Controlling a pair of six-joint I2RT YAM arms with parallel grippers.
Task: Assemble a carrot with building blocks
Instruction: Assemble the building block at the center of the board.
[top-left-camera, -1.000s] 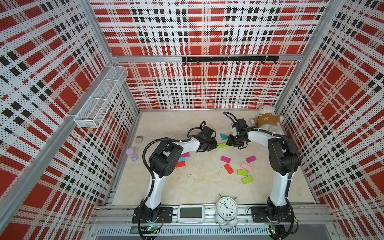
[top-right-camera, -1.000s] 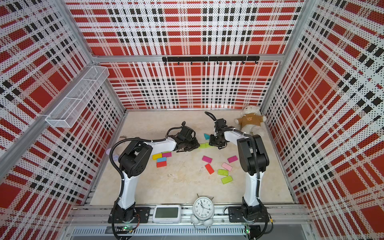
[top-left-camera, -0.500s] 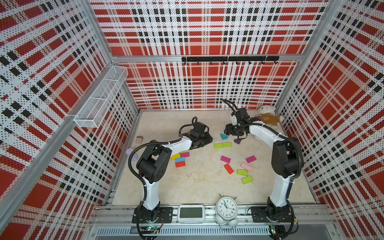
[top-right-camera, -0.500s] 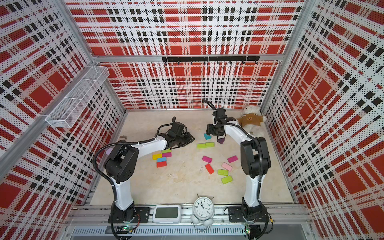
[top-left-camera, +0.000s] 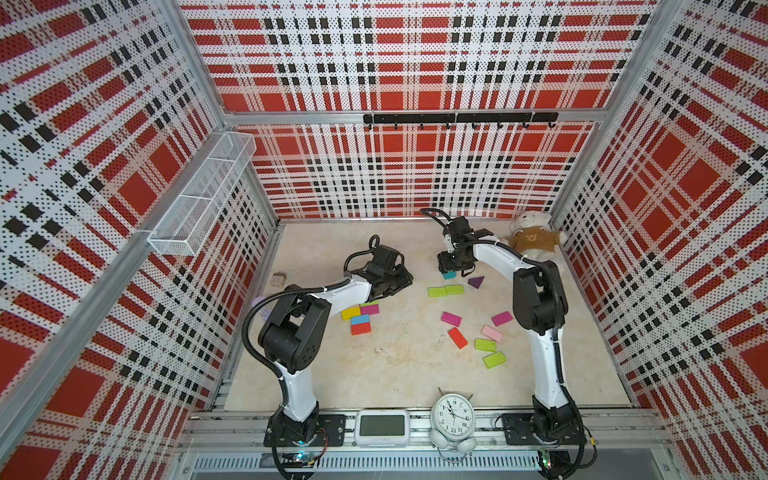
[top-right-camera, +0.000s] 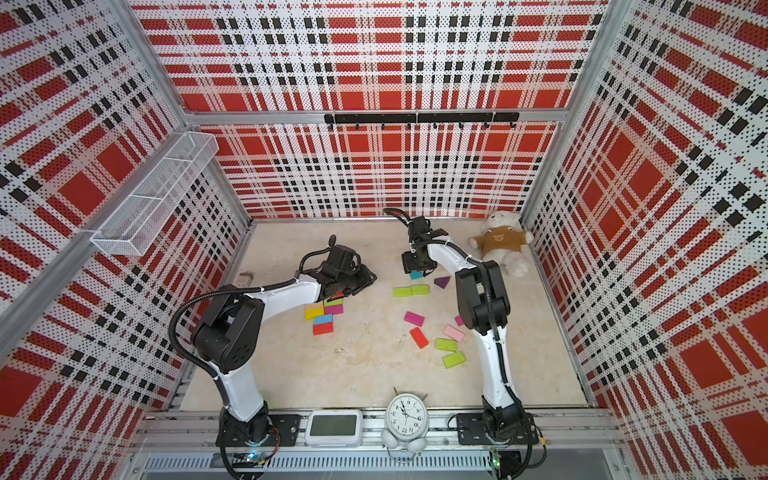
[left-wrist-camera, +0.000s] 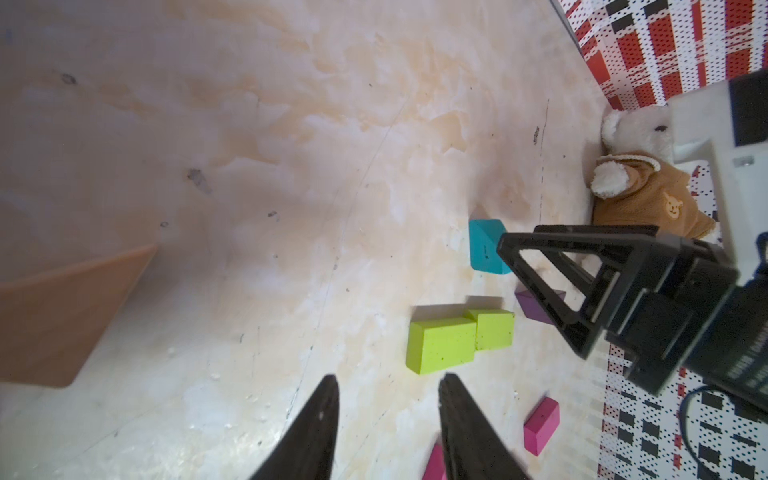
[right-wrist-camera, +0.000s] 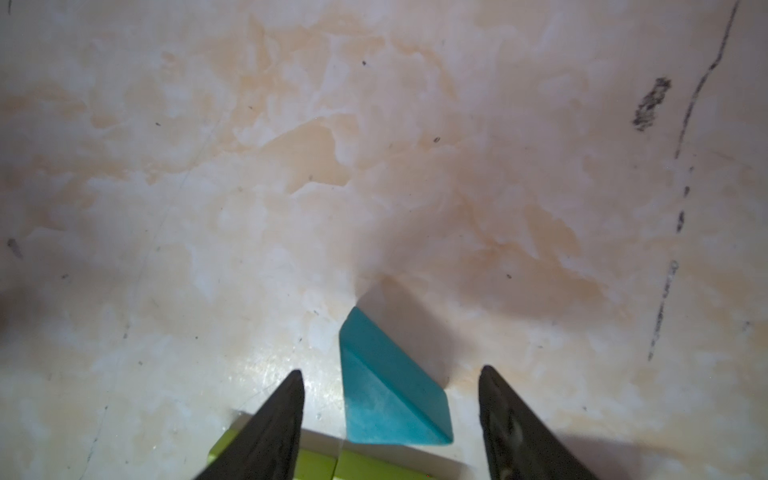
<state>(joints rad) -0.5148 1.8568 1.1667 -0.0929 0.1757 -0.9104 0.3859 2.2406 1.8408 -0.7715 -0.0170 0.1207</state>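
In a top view the worktop (top-left-camera: 399, 374) holds little built, so most of the assembly looks left to do. Two lime blocks (top-left-camera: 446, 291) touch end to end toward its back edge, with the teal triangle (top-left-camera: 449, 275) just behind them and the purple triangle (top-left-camera: 476, 282) beside. Counted: four lime in all, three magenta (top-left-camera: 451, 318), two red (top-left-camera: 360, 328), one each yellow (top-left-camera: 350, 312), blue (top-left-camera: 360, 319), pink (top-left-camera: 492, 333); more may hide under the left arm (top-left-camera: 332, 293).

Left wrist: the left gripper (left-wrist-camera: 388, 415) gapes empty.

Right wrist: the right gripper (right-wrist-camera: 391, 372) stands open astride the teal triangle, apparently not touching it.

Both end effectors (left-wrist-camera: 388, 376) (right-wrist-camera: 391, 369) low (jaws apart)
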